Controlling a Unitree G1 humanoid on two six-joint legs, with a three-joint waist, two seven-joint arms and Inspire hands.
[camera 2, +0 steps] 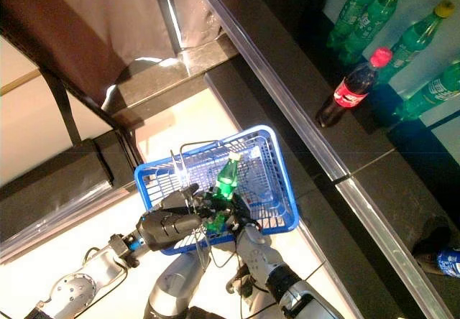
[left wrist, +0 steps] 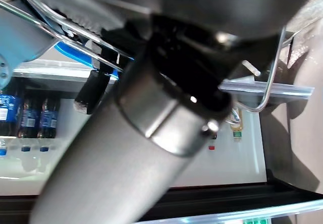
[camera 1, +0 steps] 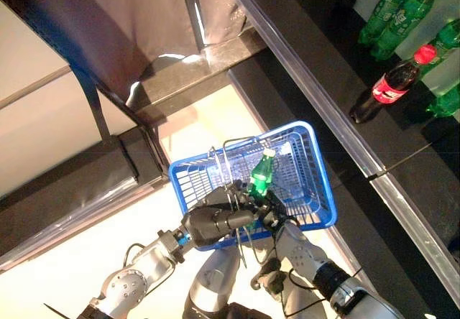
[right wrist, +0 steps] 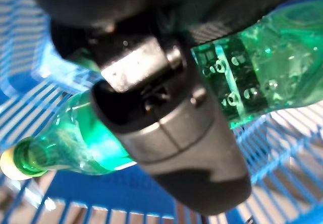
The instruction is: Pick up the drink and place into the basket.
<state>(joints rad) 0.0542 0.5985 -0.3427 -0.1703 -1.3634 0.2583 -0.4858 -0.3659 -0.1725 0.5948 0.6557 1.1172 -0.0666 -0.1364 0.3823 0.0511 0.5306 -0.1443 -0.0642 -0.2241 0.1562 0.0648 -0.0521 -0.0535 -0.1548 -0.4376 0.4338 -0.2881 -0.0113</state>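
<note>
A green drink bottle (camera 1: 261, 175) with a pale cap hangs tilted just inside the blue wire basket (camera 1: 325, 184), cap toward the far rim. My right hand (camera 1: 277, 217) is shut on the bottle's lower half; in the right wrist view its thumb (right wrist: 171, 128) lies across the green bottle (right wrist: 262, 67) above the basket's blue mesh. My left hand (camera 1: 215, 222) is at the basket's near side, fingers curled round the wire handles (camera 1: 237, 190). In the left wrist view the forearm hides the hand; a handle loop (left wrist: 262, 98), some blue rim and shelved bottles show.
To the right runs a dark shelf (camera 1: 338, 118) with a metal edge, carrying several green bottles (camera 1: 392, 10) and a red-capped cola bottle (camera 1: 392, 85). A cloth-draped stand (camera 1: 129, 24) is at the back left. Lower on the right lies a blue bottle (camera 2: 445, 261).
</note>
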